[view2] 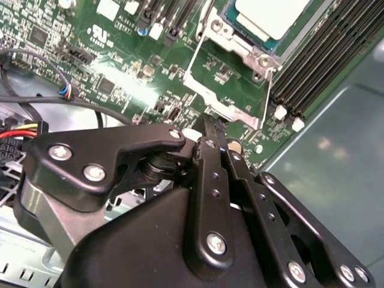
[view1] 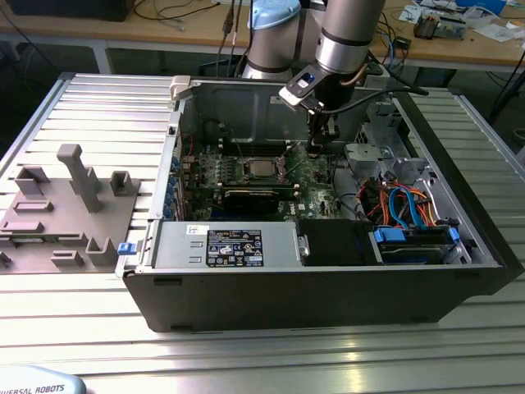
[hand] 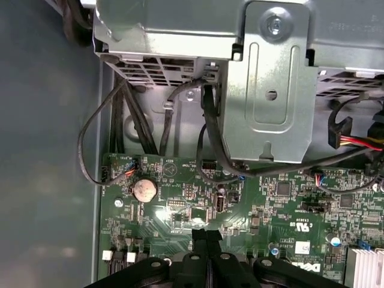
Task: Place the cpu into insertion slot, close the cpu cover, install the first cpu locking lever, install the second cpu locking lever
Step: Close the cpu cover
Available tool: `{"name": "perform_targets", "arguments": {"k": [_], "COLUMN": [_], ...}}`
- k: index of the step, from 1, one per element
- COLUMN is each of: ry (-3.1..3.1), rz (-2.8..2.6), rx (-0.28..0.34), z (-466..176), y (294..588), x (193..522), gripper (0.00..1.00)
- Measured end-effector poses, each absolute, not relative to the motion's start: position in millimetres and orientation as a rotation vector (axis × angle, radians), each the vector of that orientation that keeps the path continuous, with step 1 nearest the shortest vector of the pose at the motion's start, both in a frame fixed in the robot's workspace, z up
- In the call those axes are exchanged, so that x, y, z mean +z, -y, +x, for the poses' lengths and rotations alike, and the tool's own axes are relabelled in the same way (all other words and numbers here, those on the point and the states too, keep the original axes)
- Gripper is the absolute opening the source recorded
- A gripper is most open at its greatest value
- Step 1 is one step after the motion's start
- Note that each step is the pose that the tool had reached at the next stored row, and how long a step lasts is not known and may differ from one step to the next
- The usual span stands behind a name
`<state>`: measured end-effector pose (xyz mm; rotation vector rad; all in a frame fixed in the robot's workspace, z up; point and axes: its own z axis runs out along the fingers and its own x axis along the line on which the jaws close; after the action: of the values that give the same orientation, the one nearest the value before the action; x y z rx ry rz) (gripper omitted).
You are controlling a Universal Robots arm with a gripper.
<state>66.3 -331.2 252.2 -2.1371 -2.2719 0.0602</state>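
Observation:
The cpu (view1: 264,169), a small square chip with a pale silver top, lies in the insertion slot in the middle of the green board; the slot itself is hidden beneath it. In the second wrist view the cpu (view2: 270,17) is clear of the cpu cover (view2: 239,47), a silver frame standing open beside it. A thin wire locking lever (view2: 191,65) runs beside the frame. My gripper (view1: 318,146) hangs over the board, toward the exterior view's right of the chip. Both wrist views show the gripper (view2: 211,125) (hand: 207,235) with its black fingers pressed together and nothing between them.
Long black memory slots (view2: 318,54) run beside the socket, next to the grey case wall (view2: 342,174). A metal drive cage (hand: 270,78) and black cables (hand: 207,120) stand past the board's edge. A coin battery (hand: 144,190) sits on the board. A grey fixture (view1: 74,197) lies outside the case.

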Motion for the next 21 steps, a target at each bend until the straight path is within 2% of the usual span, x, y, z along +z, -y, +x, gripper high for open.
{"name": "perform_targets", "arguments": {"k": [21], "ry": [2.272], "rz": [-2.138], "rx": [0.057], "z": [24.8], "y": [331.2], "x": [251.9], "gripper": [0.11]}}
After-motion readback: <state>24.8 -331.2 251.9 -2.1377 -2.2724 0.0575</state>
